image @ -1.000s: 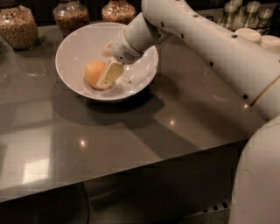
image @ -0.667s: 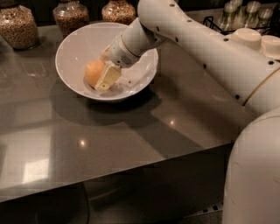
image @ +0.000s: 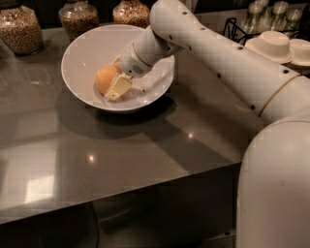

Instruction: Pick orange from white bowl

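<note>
The orange [image: 104, 77] lies inside the white bowl [image: 82, 51], left of the bowl's middle. The bowl stands at the back of the dark countertop. My gripper [image: 111, 86] reaches down into the bowl from the right and sits right against the orange's right front side, touching it. The cream-coloured wrist and arm [image: 203, 43] stretch across the bowl's right rim. The far side of the orange is hidden from me.
Three glass jars of grains [image: 19, 29] [image: 77, 18] [image: 131, 12] stand behind the bowl. Stacked white dishes [image: 273, 46] and a rack with glasses [image: 261, 17] are at the back right. The counter's front edge [image: 121, 193] runs below.
The arm has shifted slightly, and the orange sits a touch higher in the view. The gripper stays against the orange inside the bowl.
</note>
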Controlling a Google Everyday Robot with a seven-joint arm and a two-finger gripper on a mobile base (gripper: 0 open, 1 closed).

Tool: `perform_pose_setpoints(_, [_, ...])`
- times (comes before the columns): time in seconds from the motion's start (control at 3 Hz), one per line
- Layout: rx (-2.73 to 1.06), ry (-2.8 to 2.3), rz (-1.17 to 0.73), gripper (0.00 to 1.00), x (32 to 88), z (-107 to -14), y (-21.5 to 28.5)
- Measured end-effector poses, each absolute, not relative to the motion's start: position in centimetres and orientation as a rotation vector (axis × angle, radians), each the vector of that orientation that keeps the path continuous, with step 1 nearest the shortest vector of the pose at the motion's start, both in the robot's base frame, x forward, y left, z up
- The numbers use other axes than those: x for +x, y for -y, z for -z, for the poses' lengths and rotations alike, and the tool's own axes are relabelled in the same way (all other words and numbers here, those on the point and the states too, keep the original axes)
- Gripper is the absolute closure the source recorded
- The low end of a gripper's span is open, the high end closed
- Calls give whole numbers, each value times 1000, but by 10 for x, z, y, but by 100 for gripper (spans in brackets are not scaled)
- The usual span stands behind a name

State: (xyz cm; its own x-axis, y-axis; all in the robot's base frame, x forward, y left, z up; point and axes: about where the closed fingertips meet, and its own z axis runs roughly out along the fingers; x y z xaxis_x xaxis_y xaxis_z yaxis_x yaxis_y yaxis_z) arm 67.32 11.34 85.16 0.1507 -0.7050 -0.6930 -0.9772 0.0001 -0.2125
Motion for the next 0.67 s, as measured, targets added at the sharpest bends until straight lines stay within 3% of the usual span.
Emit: perform_pose_setpoints(0.67, [-1745,-1575,-422,98,675,-899,-98])
